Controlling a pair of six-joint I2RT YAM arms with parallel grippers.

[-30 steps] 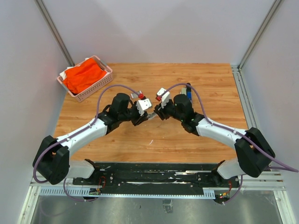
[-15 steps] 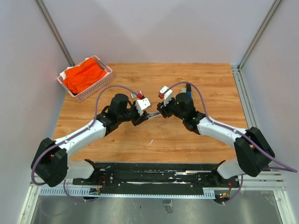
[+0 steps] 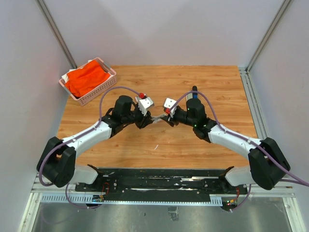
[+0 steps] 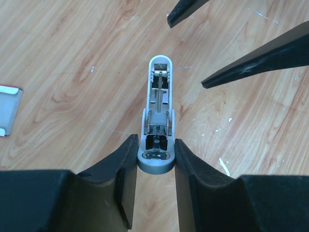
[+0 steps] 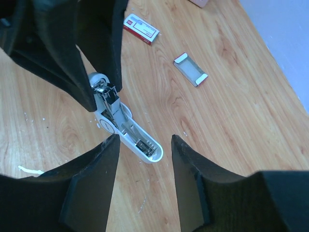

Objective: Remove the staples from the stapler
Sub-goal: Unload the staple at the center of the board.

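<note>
Bright, even light; seemingly soft shadows

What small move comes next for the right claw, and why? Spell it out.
Probably ease the right claw slightly further along the stapler, jaws open. The left claw clamps its round end, the channel faces open, and the right fingertips only flank the free tip, touching nothing. Whether staples lie inside is unclear.
</note>
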